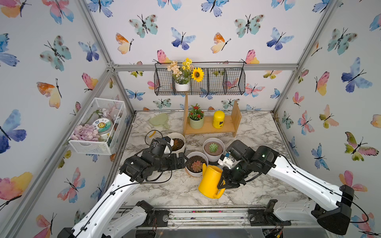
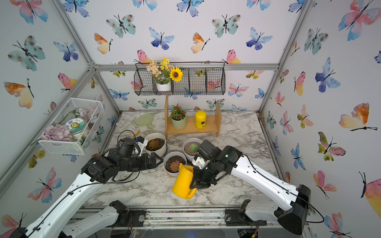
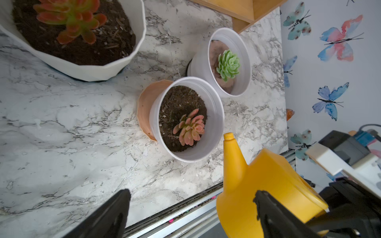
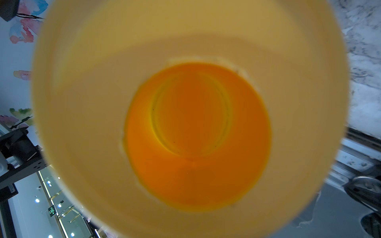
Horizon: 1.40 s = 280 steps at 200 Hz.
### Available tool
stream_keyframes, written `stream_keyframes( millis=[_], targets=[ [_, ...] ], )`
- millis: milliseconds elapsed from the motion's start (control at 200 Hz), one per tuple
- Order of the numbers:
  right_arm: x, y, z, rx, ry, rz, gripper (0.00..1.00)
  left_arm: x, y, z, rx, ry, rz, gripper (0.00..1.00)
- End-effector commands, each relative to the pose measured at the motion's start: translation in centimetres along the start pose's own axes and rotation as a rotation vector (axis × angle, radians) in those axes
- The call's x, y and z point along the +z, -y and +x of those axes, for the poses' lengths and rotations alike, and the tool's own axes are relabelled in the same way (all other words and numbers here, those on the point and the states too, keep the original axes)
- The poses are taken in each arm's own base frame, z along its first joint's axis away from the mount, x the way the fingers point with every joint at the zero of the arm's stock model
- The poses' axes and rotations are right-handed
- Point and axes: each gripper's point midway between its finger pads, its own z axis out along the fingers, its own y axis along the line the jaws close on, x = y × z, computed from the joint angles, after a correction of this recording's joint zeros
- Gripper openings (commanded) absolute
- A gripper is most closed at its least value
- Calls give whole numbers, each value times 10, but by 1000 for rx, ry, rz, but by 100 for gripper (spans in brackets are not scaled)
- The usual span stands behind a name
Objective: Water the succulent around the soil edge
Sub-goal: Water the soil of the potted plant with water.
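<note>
The succulent (image 2: 155,144), a reddish-brown and green rosette, sits in a cream ribbed pot (image 2: 158,153) at the table's middle left; in a top view my left wrist hides most of it (image 1: 177,144). The soil edge (image 3: 115,51) is a dark crumbly ring inside the rim. My left gripper (image 1: 183,160) (image 3: 191,193) lies open just in front of that pot, nothing between its fingers. My right gripper (image 1: 223,183) (image 2: 193,181) is shut on a tilted yellow watering can (image 1: 210,181) (image 3: 268,185) (image 4: 195,134). Its spout (image 3: 229,140) points beside the pink rosette's pot, apart from the cream pot.
A smooth white pot (image 1: 192,174) with a pink rosette and another white pot (image 1: 212,159) with a pale green rosette stand right of the succulent. Behind them is a wooden shelf (image 1: 210,129) with a flowerpot and yellow jar (image 1: 218,119). A white wire basket (image 1: 92,147) juts from the left wall.
</note>
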Motion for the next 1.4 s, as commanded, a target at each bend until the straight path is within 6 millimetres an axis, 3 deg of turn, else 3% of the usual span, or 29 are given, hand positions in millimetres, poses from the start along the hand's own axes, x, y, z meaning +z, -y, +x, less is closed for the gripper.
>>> stream_keyframes(
  millis=[0,195,601,836,1116,1397],
  targets=[
    [0,-17,-3,-39,19,-27,1,-3,-20,-16,-17,46,-72,99],
    [-1,-39,-9,-83,40,-42,1,-17,-46,-42,-68,95,-89,99],
    [-19,-84,-47,-193,163,-45,1,-26,-56,-87,-83,174,-91,99],
    [-23,-80,-86,-270,255,146,1,-28,-68,-106,-102,232,-99,99],
    [-50,-89,-117,-352,436,315,1,-40,-73,-120,-155,313,-117,98],
    [-37,-93,-134,-400,459,461,1,-43,-67,-143,-146,320,-107,99]
  ],
)
